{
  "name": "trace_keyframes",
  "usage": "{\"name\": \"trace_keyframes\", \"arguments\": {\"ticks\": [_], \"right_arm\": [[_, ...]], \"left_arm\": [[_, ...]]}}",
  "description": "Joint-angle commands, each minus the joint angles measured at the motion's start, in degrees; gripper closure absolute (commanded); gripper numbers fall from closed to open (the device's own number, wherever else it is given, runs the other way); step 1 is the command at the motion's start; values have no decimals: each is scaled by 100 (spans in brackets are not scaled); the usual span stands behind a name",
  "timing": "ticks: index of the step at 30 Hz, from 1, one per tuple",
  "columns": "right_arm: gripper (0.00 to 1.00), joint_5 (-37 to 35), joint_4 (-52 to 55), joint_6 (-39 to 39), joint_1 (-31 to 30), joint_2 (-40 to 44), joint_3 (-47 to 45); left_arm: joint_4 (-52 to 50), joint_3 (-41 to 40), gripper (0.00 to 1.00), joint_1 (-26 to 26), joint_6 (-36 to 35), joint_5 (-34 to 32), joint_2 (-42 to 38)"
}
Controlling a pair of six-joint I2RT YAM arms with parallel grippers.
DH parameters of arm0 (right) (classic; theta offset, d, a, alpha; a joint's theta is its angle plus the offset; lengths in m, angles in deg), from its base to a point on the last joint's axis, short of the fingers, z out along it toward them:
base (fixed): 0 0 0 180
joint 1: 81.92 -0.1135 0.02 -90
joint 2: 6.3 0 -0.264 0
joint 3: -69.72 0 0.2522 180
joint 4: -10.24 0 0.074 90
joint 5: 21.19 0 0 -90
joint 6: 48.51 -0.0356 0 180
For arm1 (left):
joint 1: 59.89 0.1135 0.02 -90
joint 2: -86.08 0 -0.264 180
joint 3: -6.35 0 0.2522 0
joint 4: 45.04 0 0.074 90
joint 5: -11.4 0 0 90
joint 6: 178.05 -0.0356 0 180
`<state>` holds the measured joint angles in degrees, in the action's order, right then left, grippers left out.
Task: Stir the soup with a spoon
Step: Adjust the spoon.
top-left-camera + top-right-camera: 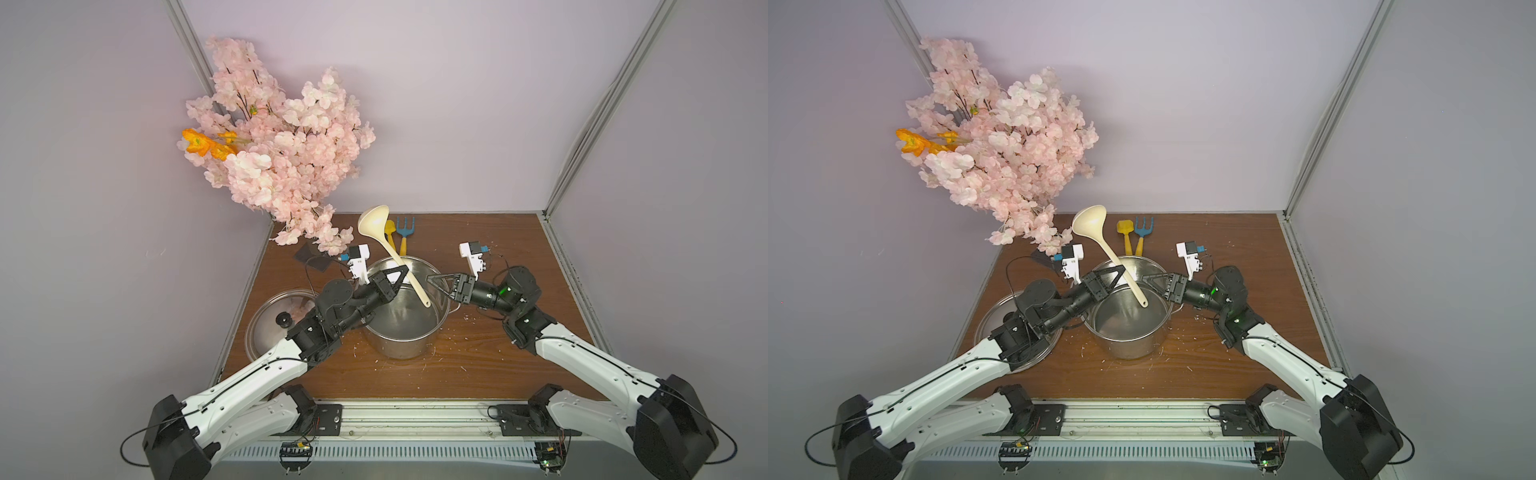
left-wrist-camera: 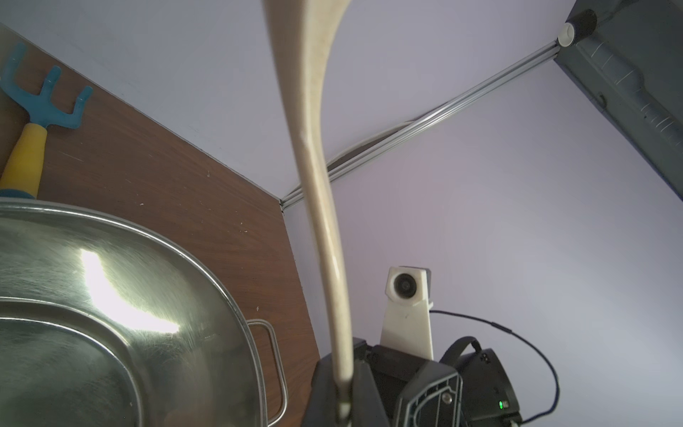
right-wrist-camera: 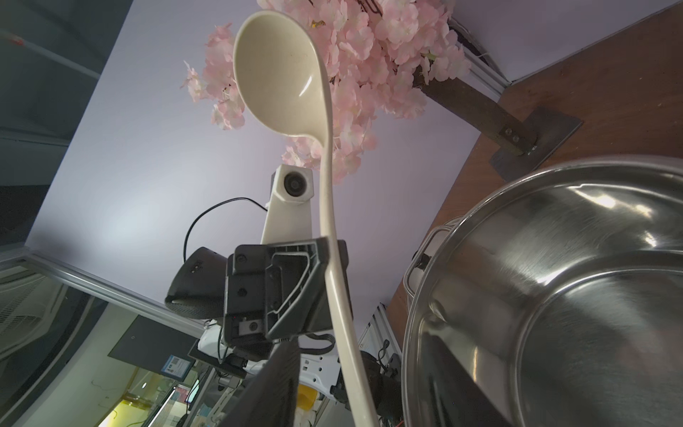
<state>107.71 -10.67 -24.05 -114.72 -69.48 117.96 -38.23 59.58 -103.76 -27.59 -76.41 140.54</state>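
Left claw point(image 1: 404, 275) pinches the ladle point(image 1: 373, 224) handle, bowl upward; the spread right claw point(image 1: 430, 278) beside should help flip it into the stockpot point(image 1: 399, 347).

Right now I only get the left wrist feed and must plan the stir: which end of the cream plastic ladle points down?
Observer: The handle end. The long cream plastic ladle, clamped in the left end effector, has its round bowl up and its slim tip over the mouth of the large stainless-steel stockpot.
Operator: Is a lid around?
Observer: Yes, a round steel lid with a black knob lies on the brown wooden table, robot's left of the pot.
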Motion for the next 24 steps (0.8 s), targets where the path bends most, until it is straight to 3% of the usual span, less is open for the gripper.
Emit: {"name": "trace_keyframes", "arguments": {"ticks": [1,6,12,17,24], "right_arm": [[44,-399,-1127,-470,-269,23,-185],[46,-523,-1374,-572,-619,-215,-95],[59,-720,-1555,-652,-865,-452,43],[64,-904,-1609,-625,-941,-554,47],[63,-1029,-1700,-575,-957,-752,48]], "left_arm": [[818,-132,100,55,244,-324,-55],[1010,-284,100,47,280,-431,-86],[1264,-531,100,8,386,-642,-187],[1473,-718,100,-80,437,-803,-264],[1689,-792,100,-193,486,-898,-211]]}}
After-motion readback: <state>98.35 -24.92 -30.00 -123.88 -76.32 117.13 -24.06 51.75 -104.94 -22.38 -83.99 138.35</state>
